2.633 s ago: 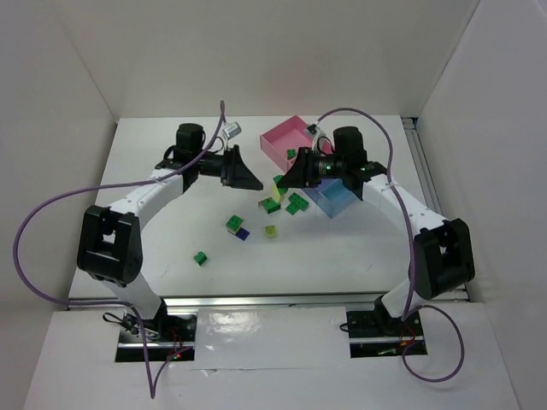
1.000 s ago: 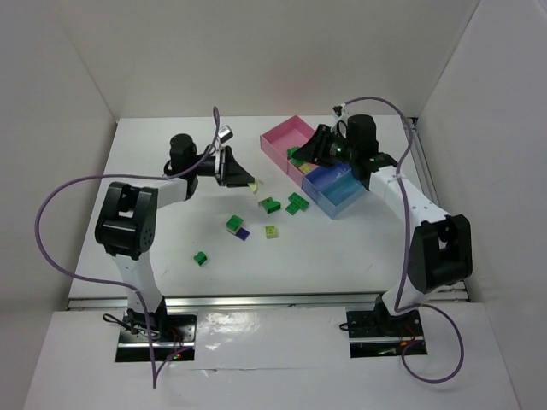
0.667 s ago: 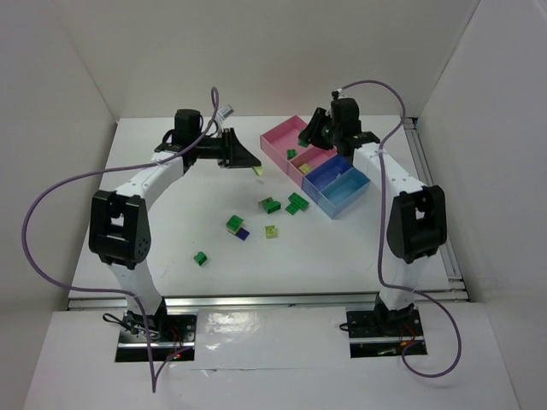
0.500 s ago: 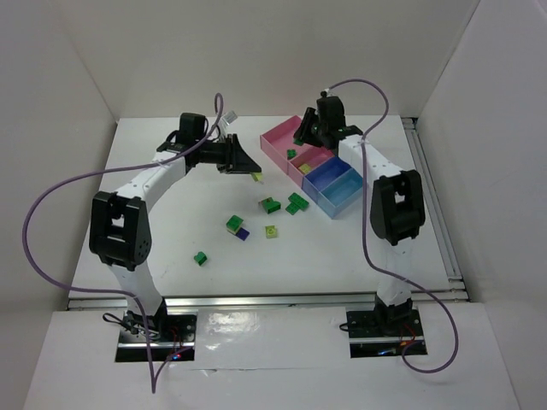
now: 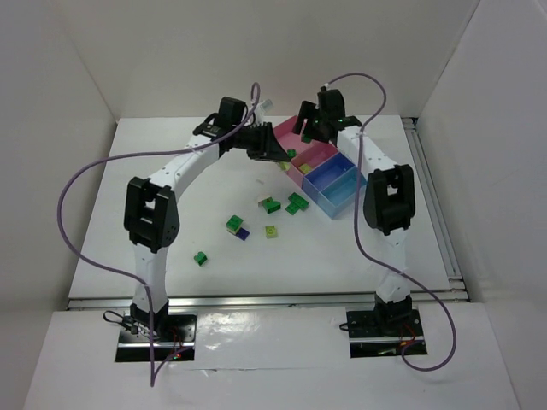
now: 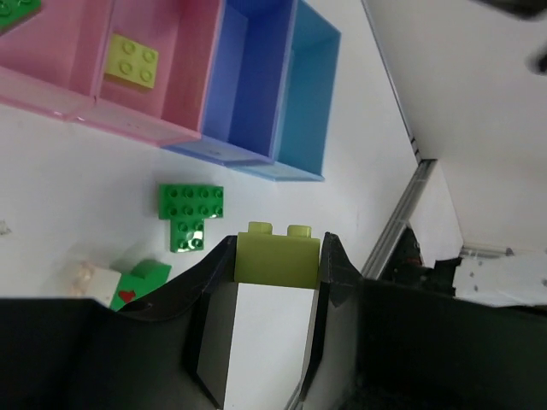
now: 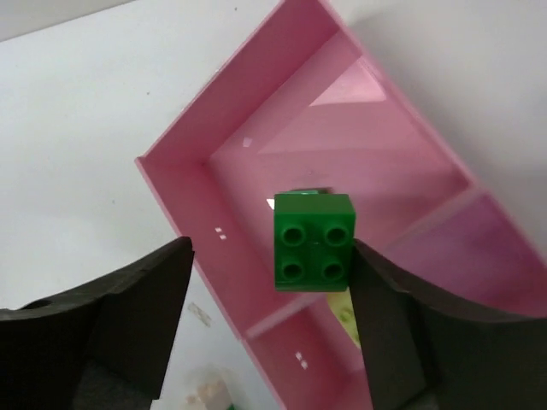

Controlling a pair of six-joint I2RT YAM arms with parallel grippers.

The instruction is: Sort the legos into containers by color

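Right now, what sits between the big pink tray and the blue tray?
The smaller pink tray, holding a yellow-green lego, clearest in the left wrist view.

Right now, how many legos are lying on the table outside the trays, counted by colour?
Green legos: 4 (one may be two bricks touching)
Yellow-green lego: 1
Dark blue lego: 1
Total: 6

Left wrist view: green brick (image 6: pixel 13 10) is cut by frame corner; left gripper (image 6: pixel 278 242) hides part of red-marked brick (image 6: pixel 145 275); pale object (image 6: pixel 90 280) beside it is blurred.
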